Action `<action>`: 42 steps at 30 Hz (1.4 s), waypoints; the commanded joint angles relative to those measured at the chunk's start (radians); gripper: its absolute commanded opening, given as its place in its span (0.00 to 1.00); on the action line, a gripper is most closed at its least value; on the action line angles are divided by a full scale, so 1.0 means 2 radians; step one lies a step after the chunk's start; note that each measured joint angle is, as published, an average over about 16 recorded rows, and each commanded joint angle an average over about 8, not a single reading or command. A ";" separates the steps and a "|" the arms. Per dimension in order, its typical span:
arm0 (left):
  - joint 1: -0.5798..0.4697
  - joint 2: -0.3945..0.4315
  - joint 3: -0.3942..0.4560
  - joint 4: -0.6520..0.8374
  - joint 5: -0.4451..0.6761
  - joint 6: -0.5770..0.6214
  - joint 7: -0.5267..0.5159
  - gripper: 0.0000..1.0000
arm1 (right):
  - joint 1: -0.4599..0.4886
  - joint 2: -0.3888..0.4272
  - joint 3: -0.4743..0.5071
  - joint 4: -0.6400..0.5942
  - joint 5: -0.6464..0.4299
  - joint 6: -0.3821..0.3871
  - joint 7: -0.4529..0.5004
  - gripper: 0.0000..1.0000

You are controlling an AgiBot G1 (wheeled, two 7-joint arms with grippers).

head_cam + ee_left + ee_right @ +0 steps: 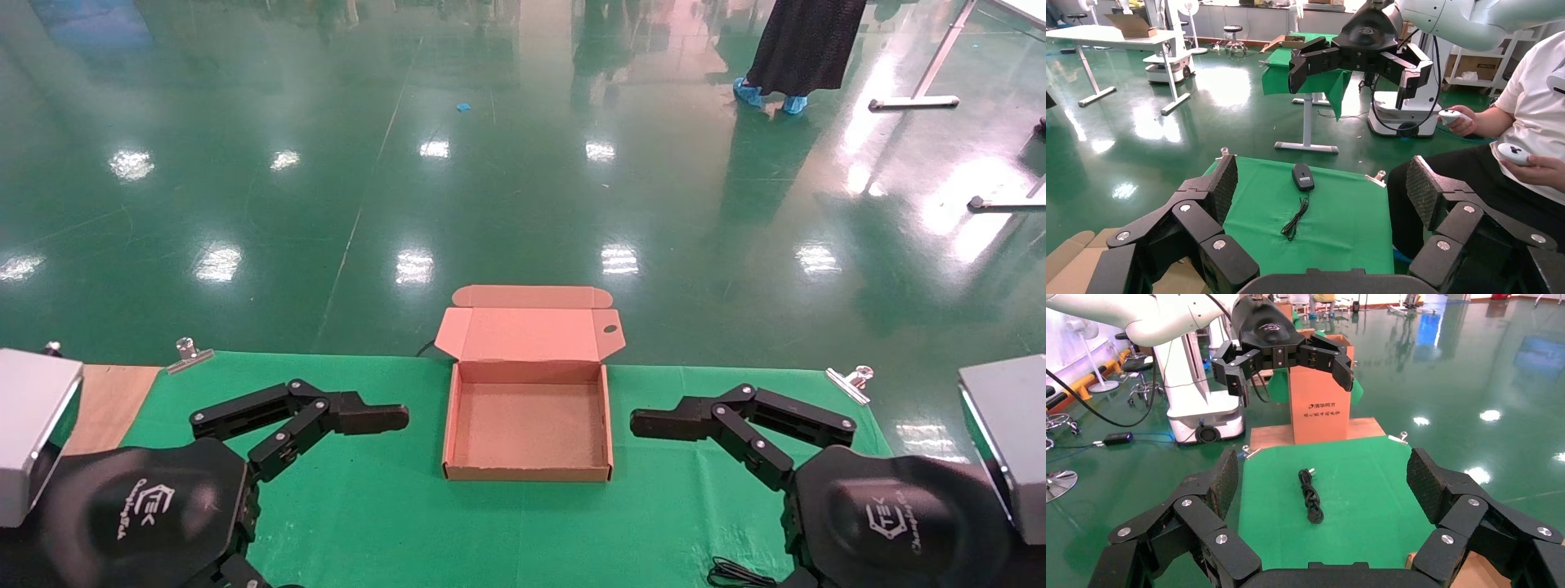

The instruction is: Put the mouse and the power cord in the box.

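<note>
Nothing packed yet: box (527, 425) sits open, empty, between both sets of fingers. Left gripper (1321, 190) and right gripper (1321, 484) spread wide, holding nothing. Mouse (1303, 176) and power cord (1310, 495) lie on the desk (384, 506) beyond the fingers.

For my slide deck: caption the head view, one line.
Open, empty cardboard box on green cloth between left gripper and right gripper.
</note>
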 commanded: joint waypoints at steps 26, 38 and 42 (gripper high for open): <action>-0.119 0.034 0.110 0.087 0.248 0.038 0.071 1.00 | 0.128 -0.007 -0.148 -0.012 -0.305 -0.039 -0.020 1.00; -0.251 0.119 0.255 0.297 0.489 0.019 0.213 1.00 | 0.207 -0.079 -0.246 -0.144 -0.523 -0.006 -0.122 1.00; -0.279 0.155 0.284 0.372 0.543 0.000 0.262 1.00 | 0.220 -0.109 -0.261 -0.210 -0.555 0.016 -0.166 1.00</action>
